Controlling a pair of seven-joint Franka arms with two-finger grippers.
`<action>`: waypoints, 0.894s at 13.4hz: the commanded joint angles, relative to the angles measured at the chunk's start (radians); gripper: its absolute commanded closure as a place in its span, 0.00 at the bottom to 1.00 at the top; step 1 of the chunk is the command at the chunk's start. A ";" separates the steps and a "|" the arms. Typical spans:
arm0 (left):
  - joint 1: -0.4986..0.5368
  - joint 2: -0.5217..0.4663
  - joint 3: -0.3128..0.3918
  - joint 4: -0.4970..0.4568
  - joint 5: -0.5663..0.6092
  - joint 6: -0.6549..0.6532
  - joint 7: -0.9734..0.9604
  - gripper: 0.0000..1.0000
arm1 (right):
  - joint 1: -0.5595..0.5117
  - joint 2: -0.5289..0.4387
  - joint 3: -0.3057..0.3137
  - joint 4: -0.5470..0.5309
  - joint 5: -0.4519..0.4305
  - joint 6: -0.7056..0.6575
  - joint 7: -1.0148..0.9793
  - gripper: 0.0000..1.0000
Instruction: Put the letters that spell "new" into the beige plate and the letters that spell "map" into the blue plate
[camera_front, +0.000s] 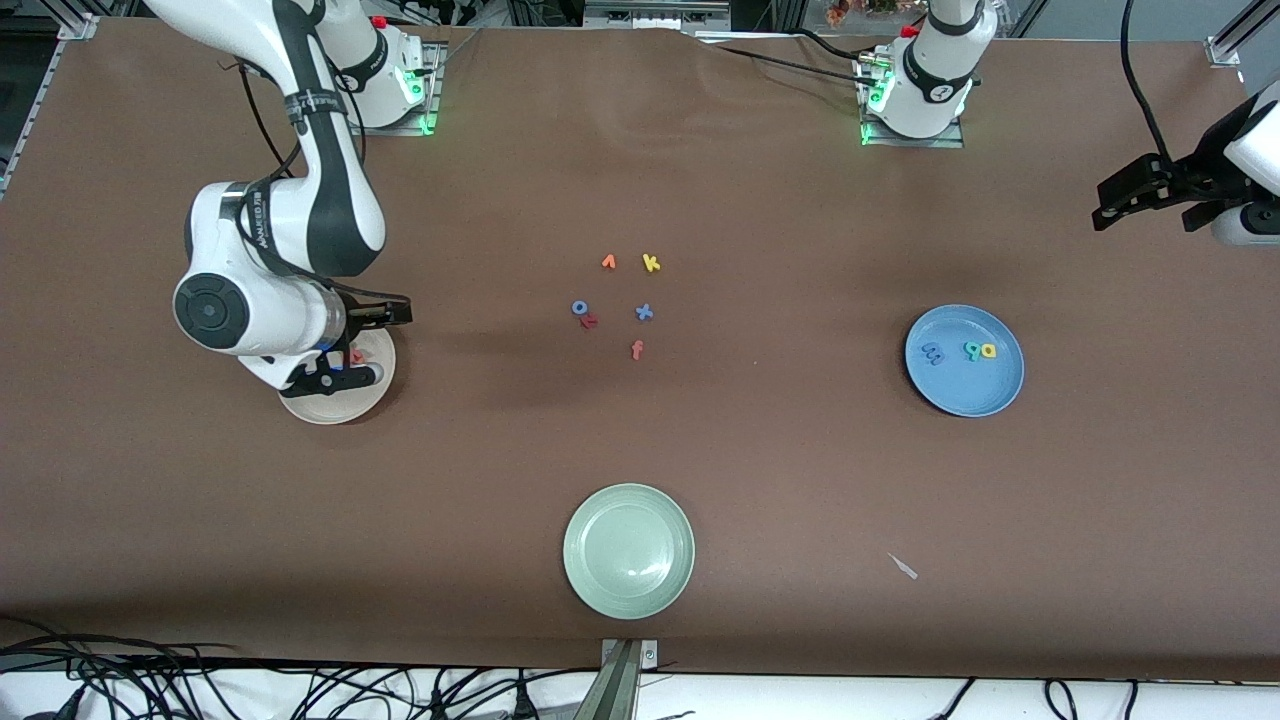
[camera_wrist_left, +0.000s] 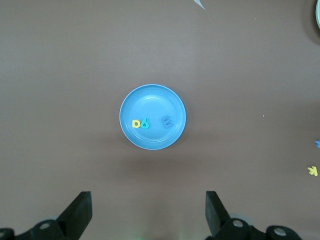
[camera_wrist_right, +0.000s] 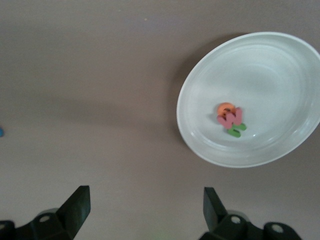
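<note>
Red w (camera_wrist_right: 231, 118), orange e (camera_wrist_right: 225, 107) and green n (camera_wrist_right: 236, 130) are lying piled in the beige plate (camera_wrist_right: 260, 60); blue m (camera_front: 932, 353), teal p (camera_front: 971, 350), yellow a (camera_front: 988, 350) are sitting in a row in the blue plate (camera_front: 975, 392). Right gripper (camera_wrist_right: 145, 210) is hovering spread over the table beside the beige plate, left gripper (camera_wrist_left: 147, 212) is waiting spread, and spare letters (camera_front: 620, 300) are lying mid-table, well apart from both plates.

A high front camera faced both robot bases across the whole table (camera_front: 760, 480). Each wrist camera looked straight down from well above: the left on the blue plate (camera_wrist_left: 152, 123), the right on the beige plate (camera_wrist_right: 260, 85) (both plates also appeared in front view)
</note>
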 joint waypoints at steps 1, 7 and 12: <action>0.003 0.015 0.003 0.034 -0.021 -0.018 -0.004 0.00 | 0.025 0.002 -0.004 0.080 -0.011 -0.116 0.054 0.00; 0.003 0.014 0.003 0.034 -0.021 -0.018 -0.004 0.00 | -0.004 -0.080 0.089 0.095 -0.158 -0.150 0.084 0.00; 0.003 0.015 0.003 0.034 -0.021 -0.018 -0.004 0.00 | -0.255 -0.215 0.380 0.077 -0.292 -0.151 0.080 0.00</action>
